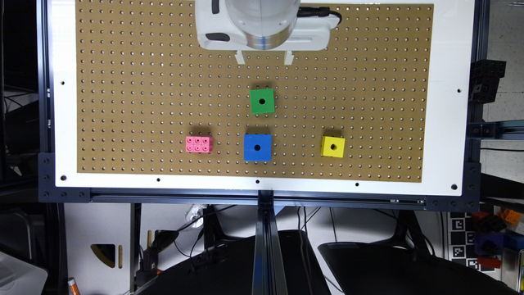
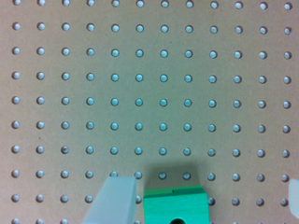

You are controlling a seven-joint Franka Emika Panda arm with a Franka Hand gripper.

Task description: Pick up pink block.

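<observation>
Pink block (image 1: 199, 144) lies flat on the brown pegboard (image 1: 135, 102), studs facing up, in the lower row of objects and toward the exterior view's left. Bare board surrounds it on every side: a wide open stretch runs from it to the board's edge on the exterior view's left, and a narrower strip separates it from the board's lower edge, where the white frame (image 1: 65, 123) begins. The nearest neighbour is the blue cube (image 1: 257, 147), near it on the exterior view's right but apart from it, with a clear gap of board between them. The green cube (image 1: 262, 100) sits above the blue cube in the exterior view, apart from it and well apart from the pink block. The yellow cube (image 1: 332, 146) stands farthest off, toward the exterior view's right in the same lower row. Each cube has one centre hole. The gripper (image 1: 264, 57) hangs at the top centre of the board in the exterior view, above the green cube and well apart from the pink block. In the wrist view the fingers (image 2: 114, 200) are spread wide and hold nothing; the green cube lies between them, just beside the nearer finger, and the rest of the board ahead is unobstructed.
</observation>
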